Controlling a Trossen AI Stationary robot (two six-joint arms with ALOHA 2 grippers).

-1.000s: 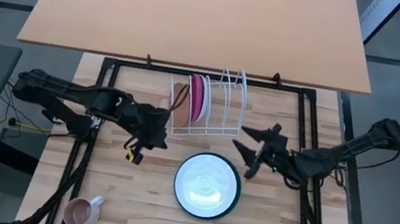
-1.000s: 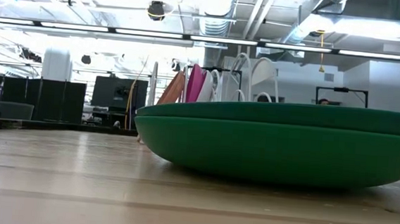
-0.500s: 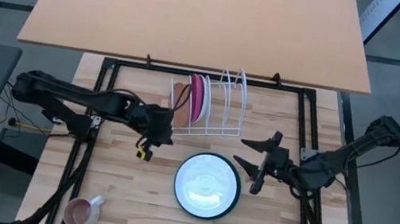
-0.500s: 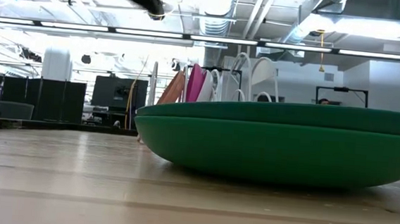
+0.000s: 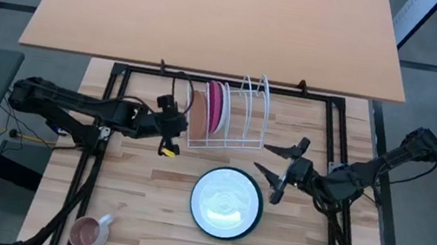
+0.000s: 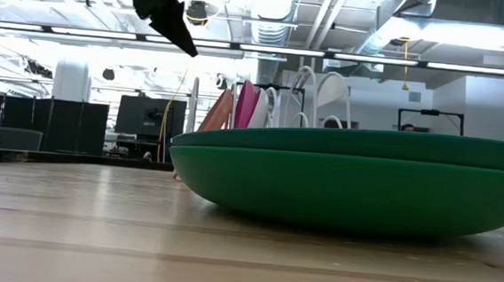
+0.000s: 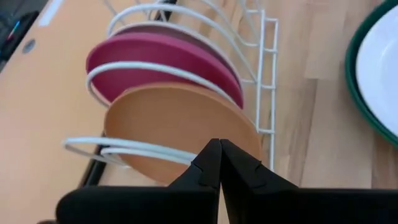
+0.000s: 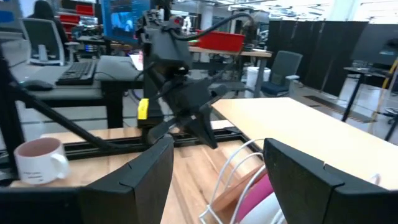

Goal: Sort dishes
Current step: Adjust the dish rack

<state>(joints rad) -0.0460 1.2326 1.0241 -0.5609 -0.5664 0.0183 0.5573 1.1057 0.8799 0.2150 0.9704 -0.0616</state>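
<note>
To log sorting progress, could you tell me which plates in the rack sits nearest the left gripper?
The orange-brown plate, at the rack's outer left end. The left gripper, shut, points at it; the magenta plate stands behind it.

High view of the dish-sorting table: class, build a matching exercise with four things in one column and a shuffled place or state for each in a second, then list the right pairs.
Things:
1. orange-brown plate
2. white plate
3. pink mug
4. right end effector

Places or states:
A. lying flat in the dark green plate
B. open, beside the stacked plates
C. standing on edge in the white wire rack
D. near the table's front left corner

Pairs: 1-C, 2-A, 3-D, 4-B
</note>
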